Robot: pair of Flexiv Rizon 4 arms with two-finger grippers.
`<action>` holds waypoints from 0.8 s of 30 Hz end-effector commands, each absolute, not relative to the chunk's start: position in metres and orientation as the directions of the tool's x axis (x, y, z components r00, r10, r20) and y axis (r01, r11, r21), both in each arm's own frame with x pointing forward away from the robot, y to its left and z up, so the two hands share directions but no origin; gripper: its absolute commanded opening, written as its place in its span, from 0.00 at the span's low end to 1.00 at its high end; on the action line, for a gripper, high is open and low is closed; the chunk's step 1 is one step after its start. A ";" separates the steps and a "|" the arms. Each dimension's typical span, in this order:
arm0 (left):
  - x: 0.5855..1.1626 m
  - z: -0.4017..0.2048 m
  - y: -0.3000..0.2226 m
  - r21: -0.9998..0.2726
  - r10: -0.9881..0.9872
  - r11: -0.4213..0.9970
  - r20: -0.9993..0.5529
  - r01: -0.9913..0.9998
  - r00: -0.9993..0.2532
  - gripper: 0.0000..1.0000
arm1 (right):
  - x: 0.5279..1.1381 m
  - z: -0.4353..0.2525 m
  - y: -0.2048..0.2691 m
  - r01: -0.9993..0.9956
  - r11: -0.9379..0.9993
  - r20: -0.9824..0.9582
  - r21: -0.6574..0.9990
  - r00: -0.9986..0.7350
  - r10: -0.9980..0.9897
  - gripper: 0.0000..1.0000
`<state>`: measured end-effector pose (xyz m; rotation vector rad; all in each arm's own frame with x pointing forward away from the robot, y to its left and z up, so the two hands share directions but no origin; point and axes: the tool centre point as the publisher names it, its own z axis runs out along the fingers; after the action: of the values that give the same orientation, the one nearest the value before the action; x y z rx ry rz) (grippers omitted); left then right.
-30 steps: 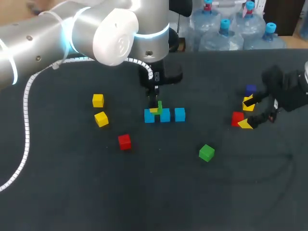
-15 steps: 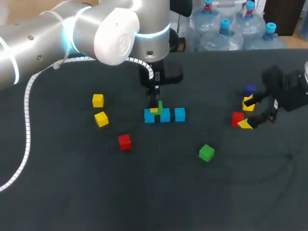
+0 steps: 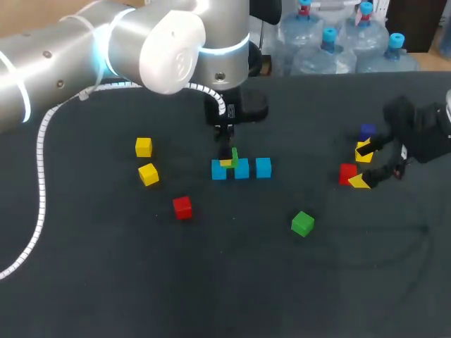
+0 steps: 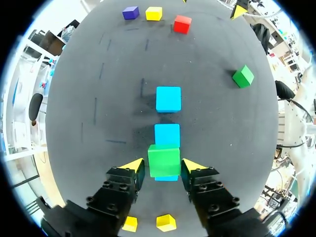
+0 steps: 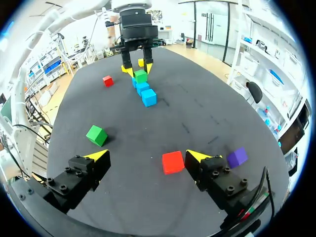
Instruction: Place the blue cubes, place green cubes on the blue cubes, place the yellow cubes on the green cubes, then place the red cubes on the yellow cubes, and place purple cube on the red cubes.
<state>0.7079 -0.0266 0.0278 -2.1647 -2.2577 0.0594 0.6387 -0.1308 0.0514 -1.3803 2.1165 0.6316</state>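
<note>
The left gripper point(image 4: 162, 165) hangs over the dark matte table point(image 3: 232, 282), part open around a small green cube point(image 4: 164, 159), one yellow-tipped finger just clear of each side. That green cube rests on the near end of a row of three blue cubes point(image 3: 242, 170). In the left wrist view it covers the nearest blue cube down to a thin strip and overlaps the middle one. In the head view the gripper's body hides most of the contact.

The right gripper point(image 5: 148, 156) stands wide open and holds nothing. A red cube point(image 5: 173, 162) lies on the table between its fingers, touching neither, and a purple cube point(image 5: 237, 157) sits just beside one finger. A yellow cube point(image 4: 153, 13) lies between those two; in the head view it cannot be separated from a yellow fingertip.

Apart from these lie a loose green cube point(image 3: 302, 223), a second red cube point(image 3: 182, 207) and two more yellow cubes point(image 3: 144, 146), partly cut off behind the fingers in the left wrist view.
</note>
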 end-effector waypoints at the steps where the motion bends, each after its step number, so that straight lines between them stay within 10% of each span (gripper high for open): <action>1: 0.711 0.028 -0.027 -0.042 0.999 0.040 -0.015 0.998 -0.041 0.47 | 0.639 0.051 -0.130 -0.925 0.369 -0.655 0.095 -0.337 -0.677 1.00; 10: 0.709 0.034 -0.026 -0.034 0.999 0.039 -0.017 0.999 -0.039 0.62 | 0.639 0.051 -0.130 -0.925 0.369 -0.655 0.095 -0.337 -0.677 1.00; 12: 0.708 0.036 -0.026 -0.032 0.999 0.038 -0.017 0.999 -0.038 1.00 | 0.639 0.051 -0.130 -0.925 0.369 -0.655 0.095 -0.337 -0.677 1.00; 24: 0.693 0.054 -0.023 -0.016 0.999 0.041 -0.020 0.999 -0.041 1.00 | 0.639 0.051 -0.130 -0.925 0.369 -0.655 0.095 -0.337 -0.677 1.00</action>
<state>0.7011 -0.0272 0.0482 -2.1699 -2.2602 0.0501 0.6387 -0.1308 0.0514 -1.3803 2.1165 0.6316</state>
